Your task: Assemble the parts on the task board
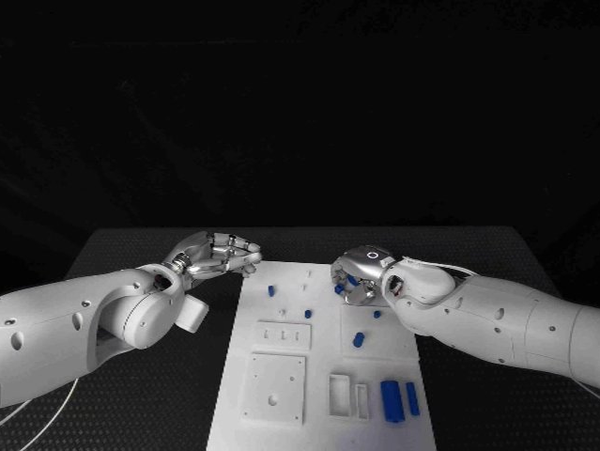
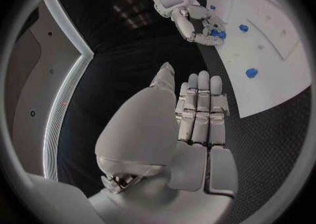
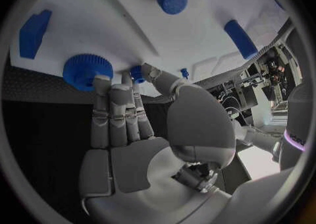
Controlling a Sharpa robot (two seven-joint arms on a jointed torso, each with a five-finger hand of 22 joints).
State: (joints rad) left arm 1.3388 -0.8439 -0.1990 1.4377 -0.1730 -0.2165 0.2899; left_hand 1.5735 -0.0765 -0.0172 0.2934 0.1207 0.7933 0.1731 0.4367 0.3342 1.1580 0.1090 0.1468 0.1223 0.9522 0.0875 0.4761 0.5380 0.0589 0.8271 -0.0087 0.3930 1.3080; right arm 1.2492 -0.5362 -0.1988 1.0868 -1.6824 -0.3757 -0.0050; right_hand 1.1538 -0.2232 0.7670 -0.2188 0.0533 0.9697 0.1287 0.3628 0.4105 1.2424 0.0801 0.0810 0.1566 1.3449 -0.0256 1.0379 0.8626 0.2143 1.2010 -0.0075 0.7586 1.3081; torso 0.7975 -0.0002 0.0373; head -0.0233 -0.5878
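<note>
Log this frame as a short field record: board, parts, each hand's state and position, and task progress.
board: white task board in the middle of the black table
parts: small blue parts scattered across the board, several near its right side
left hand: left hand hovers off the board's far left corner, fingers apart, holding nothing
right hand: right hand over the board's far end, fingertips at a blue ridged round part; grip cannot be confirmed
progress: several parts lie loose on the board
</note>
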